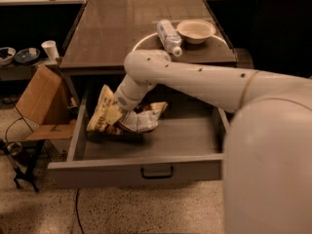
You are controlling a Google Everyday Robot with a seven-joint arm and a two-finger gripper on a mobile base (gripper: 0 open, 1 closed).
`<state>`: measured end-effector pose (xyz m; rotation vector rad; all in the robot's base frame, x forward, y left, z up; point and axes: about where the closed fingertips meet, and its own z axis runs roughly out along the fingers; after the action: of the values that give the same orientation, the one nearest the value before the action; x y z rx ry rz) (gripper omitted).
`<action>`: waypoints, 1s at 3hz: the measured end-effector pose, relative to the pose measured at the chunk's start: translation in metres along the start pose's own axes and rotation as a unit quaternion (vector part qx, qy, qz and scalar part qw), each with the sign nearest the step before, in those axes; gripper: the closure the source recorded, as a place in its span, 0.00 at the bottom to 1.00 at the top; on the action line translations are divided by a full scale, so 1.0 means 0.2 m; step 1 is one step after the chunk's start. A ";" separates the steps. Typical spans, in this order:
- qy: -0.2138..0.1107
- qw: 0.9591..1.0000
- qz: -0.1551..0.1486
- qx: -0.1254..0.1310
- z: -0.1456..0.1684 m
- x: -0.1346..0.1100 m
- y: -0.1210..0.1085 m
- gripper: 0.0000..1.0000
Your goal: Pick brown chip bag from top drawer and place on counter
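**Jaws hidden in the bag: the hold is unproven**

The jaws cannot be read. The gripper is sunk into crumpled foil, and I cannot tell whether it is clamped on the bag or only resting against it. It sits over the left half of the top drawer, toward the drawer's back. It hangs from the pale arm, which reaches in from the drawer's right side.

The brown chip bag lies inside the drawer, in its left half. Its cream-yellow end is tipped up near the drawer's left wall, and the whitish, brown-edged crumpled part spreads toward the drawer's middle.

The main risk is a weak hold. Foil is slick and gives way, so a pinch on one loose fold could slide off once the bag's weight hangs from it. The bag would then drop back into the drawer.

The second risk is the way out. The counter overhangs the back of the drawer, just above the gripper. A straight lift could drive the bag or the wrist into the counter's front edge, so the lift probably has to come toward the drawer's front first. The raised end could also catch on the drawer's left wall.

On the counter, above the drawer's right half, a clear bottle lies on its side next to a bowl. A careless placement there could set the bottle rolling.
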<state>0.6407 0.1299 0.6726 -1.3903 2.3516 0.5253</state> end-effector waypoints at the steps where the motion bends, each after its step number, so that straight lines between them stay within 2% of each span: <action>1: -0.029 0.995 0.023 0.090 -0.47 0.09 -0.09 1.00; 2: -0.053 0.983 0.019 0.175 -1.01 0.11 -0.14 1.00; 3: -0.073 0.969 -0.003 0.236 -1.46 0.06 -0.16 1.00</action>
<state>0.6298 -0.0346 0.9170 -1.0961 2.1617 0.0498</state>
